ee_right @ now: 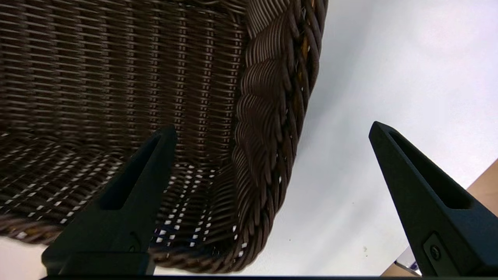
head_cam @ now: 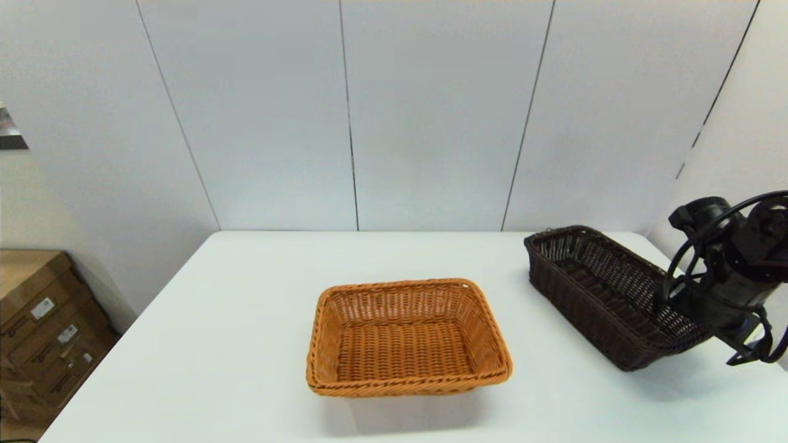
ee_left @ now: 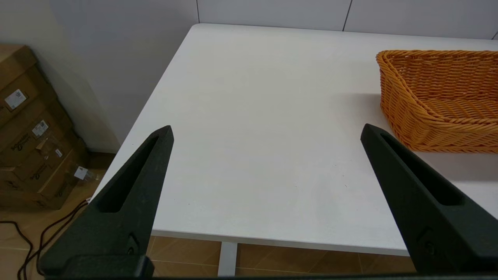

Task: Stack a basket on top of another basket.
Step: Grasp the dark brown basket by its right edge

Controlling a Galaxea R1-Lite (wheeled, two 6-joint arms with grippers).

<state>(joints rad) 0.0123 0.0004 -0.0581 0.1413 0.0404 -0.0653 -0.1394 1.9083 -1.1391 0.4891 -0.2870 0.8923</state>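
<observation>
Orange-tan basket (head_cam: 408, 337) mid white table (head_cam: 215, 320) | grey panel wall (head_cam: 431, 111) | right end effector (ee_right: 268, 132) spread astride dark basket (head_cam: 606, 292) rim

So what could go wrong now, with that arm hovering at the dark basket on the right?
Three things, I'd guess:

1. The right tool is open, straddling the rim of the dark brown basket. A shallow bite on that thick rolled rim might slip.
2. Held by one end, the long basket could tilt and drag.
3. That basket sits near the white table edge, so a nudge might push it off, away from the orange-tan basket.

The left tool is parked, open.
</observation>
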